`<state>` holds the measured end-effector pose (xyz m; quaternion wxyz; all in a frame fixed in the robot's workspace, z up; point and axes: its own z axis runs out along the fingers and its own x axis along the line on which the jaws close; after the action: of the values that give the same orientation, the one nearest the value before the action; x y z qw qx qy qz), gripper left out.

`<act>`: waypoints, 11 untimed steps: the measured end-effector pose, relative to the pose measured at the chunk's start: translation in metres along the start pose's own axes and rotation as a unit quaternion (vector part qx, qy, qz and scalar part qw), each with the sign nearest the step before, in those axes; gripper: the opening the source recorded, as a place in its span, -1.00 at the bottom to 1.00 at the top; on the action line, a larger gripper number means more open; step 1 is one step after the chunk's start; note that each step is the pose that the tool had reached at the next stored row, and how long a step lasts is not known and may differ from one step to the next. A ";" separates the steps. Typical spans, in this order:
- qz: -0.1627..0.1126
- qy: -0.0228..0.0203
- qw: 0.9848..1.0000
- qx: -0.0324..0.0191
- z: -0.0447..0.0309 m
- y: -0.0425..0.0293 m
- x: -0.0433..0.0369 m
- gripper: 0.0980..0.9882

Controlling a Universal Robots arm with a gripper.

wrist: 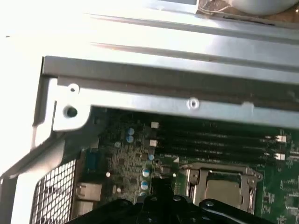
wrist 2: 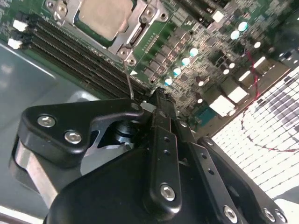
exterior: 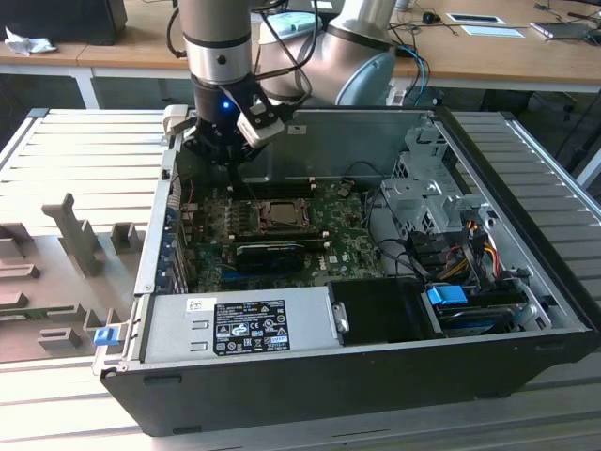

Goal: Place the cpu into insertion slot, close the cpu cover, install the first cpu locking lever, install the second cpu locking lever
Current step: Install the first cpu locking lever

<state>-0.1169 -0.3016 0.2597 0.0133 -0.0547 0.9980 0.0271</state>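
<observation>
One black claw [exterior: 230,158], its fingers [wrist 2: 163,122] drawn together on nothing, hangs just to the exterior view's left of the square dark insertion slot [exterior: 254,210]. One small silver-grey square cpu [exterior: 279,214] sits in the slot under one thin silver metal cpu cover [wrist 2: 140,29]. One thin wire locking lever [wrist 2: 127,79] juts free beside the claw tip, so placing and closing look done, latching not.

Open black metal computer case [exterior: 329,385] on ribbed grey tabletop [exterior: 84,150]. Inside: green motherboard [exterior: 352,235], silver-grey power supply box [exterior: 235,324] along the near wall, blue-tabbed drive bay [exterior: 449,297] toward the exterior view's right. Grey plastic fixtures [exterior: 80,240] beside the case, on the exterior view's left.
</observation>
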 end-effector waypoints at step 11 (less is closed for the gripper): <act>0.000 0.000 1.000 0.000 0.0022 0.0062 -0.0081 -0.98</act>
<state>-0.1096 -0.2944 0.2581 0.0134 -0.0547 0.9980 0.0270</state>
